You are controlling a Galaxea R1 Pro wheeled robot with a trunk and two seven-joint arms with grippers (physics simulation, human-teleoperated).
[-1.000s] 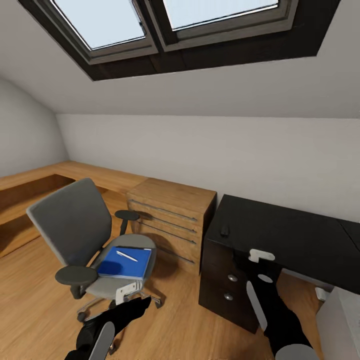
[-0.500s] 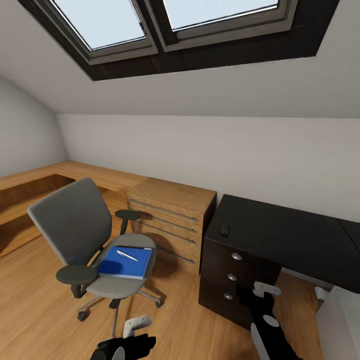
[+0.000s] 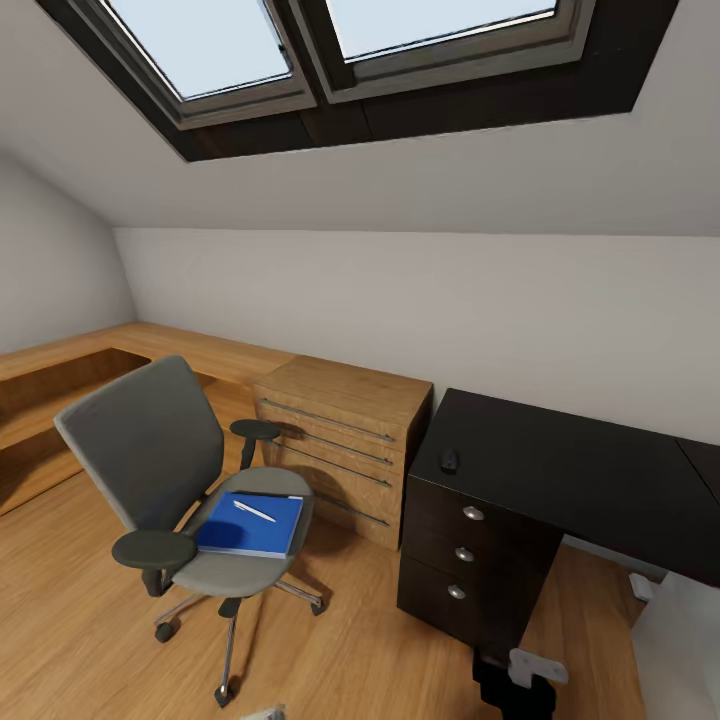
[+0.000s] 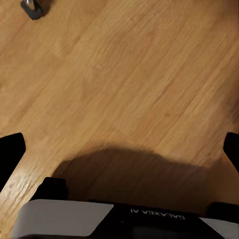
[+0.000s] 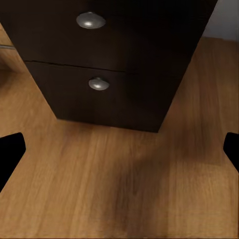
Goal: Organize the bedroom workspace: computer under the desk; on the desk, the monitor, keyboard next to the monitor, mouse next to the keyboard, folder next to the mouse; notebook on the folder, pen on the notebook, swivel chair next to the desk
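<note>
- Swivel chair (image 3: 175, 470): stands on the wood floor (image 3: 80, 620) at the left of my head view, well apart from the desk, with the light-wood drawer unit (image 3: 345, 440) between them.
- Folder (image 3: 250, 524): lies flat on the chair seat. A white pen (image 3: 253, 511) rests on top of it. A thin dark edge shows at the folder's far side; I cannot tell what it is.
- My left pincer (image 4: 119, 144): points down at bare floor. Both fingertips sit at opposite edges of the left wrist view, so the jaws are spread wide with nothing between them.
- Black drawer cabinet (image 3: 470, 570): sits under the left end of the desk (image 3: 580, 475), silver knobs facing me.
- Mouse (image 3: 449, 460): rests on the desk top, near its left front corner.
- My right pincer (image 5: 119, 144): held low in front of the cabinet (image 5: 114, 64). The jaws are spread wide and hold nothing.
</note>
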